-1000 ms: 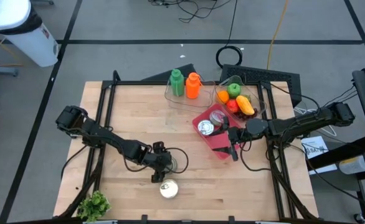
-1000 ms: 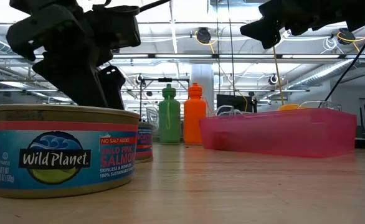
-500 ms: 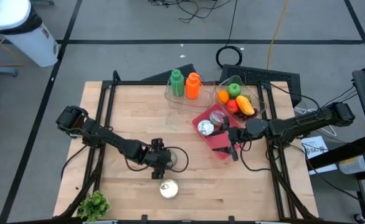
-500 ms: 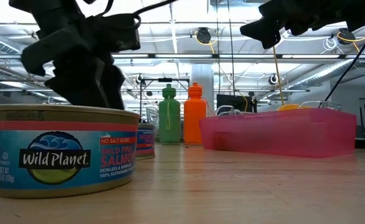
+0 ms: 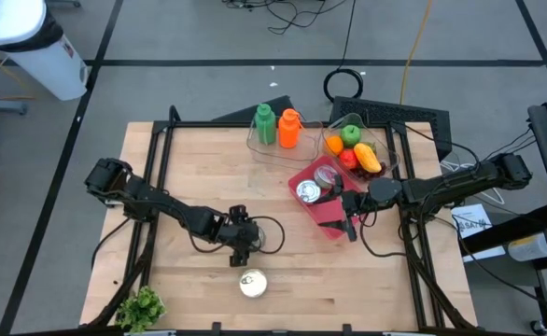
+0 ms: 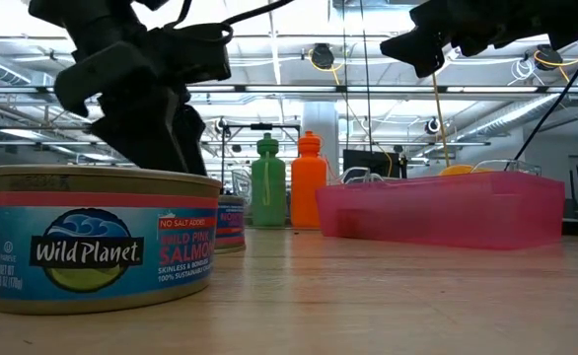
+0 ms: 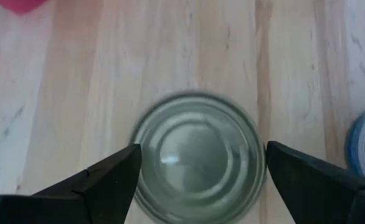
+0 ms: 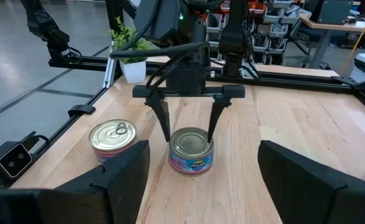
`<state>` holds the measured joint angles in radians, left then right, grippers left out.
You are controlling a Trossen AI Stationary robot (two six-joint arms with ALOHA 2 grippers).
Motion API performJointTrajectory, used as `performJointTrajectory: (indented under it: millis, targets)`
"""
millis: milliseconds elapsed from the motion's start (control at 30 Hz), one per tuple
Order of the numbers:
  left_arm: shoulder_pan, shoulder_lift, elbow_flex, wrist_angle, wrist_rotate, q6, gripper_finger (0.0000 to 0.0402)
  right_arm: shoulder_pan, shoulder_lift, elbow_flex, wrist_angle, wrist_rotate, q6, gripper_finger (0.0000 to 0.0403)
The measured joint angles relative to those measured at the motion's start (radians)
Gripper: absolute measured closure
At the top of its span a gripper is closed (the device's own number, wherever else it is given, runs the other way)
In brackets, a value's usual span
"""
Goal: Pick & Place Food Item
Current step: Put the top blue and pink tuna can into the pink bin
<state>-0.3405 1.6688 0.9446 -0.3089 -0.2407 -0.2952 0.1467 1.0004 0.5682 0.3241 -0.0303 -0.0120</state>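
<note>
Left tool [image 8: 189, 106] hangs spread wide straight over a short round tin can with pink-and-blue label [image 8: 192, 151], one finger [image 8: 163, 119] on either side of the rim, the can gripped between them; it pinches across the can's width. That can stands upright on the wooden counter [image 5: 199, 159], flat lid up [image 7: 197, 157], so its axis is vertical and no side matters for the pinch; it sits near the front middle [image 5: 268, 239]. Just beside it, closer to the front edge, a second silver-lidded salmon can with pull tab [image 5: 252, 283] also stands upright, apart from the first. Farther off, right tool [image 5: 350, 222] waits spread and empty above the near end of the pink plastic bin [image 5: 329, 220], which already holds cans and is likely the drop spot. Beyond, a clear bowl of plastic fruit [image 5: 356, 149], then a green bottle [image 5: 265, 124] and an orange bottle [image 5: 288, 129].
</note>
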Motion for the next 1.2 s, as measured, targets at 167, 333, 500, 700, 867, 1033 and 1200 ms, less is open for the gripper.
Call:
performJointTrajectory:
  millis: [167,333,500,700,867,1033,1200]
  targets:
    - [0.004,-0.001,0.000,0.003,0.088,-0.087,0.0050,0.000,0.000,0.000,0.000,0.000,-0.006,0.0124]
    - [0.022,-0.002,0.002,0.023,0.164,-0.110,0.0048,0.000,0.000,0.000,0.000,0.000,-0.006,0.0124]
    - [0.030,-0.002,0.002,0.033,0.158,-0.108,0.0038,0.000,0.000,0.000,0.000,0.000,-0.001,0.0124]
    - [0.042,-0.001,0.001,0.050,0.143,-0.120,0.0040,0.000,0.000,0.000,0.000,0.000,-0.001,0.0124]
    - [0.062,-0.001,0.001,0.021,0.070,-0.204,0.0025,0.000,0.000,0.000,0.000,0.000,-0.001,0.0124]
    - [0.036,-0.001,0.000,0.010,0.019,-0.123,0.0004,0.000,0.000,0.000,-0.005,0.000,0.000,0.0124]
    - [0.020,-0.001,0.000,0.008,-0.082,-0.119,0.0008,0.000,0.000,0.000,-0.006,0.000,0.000,0.0124]
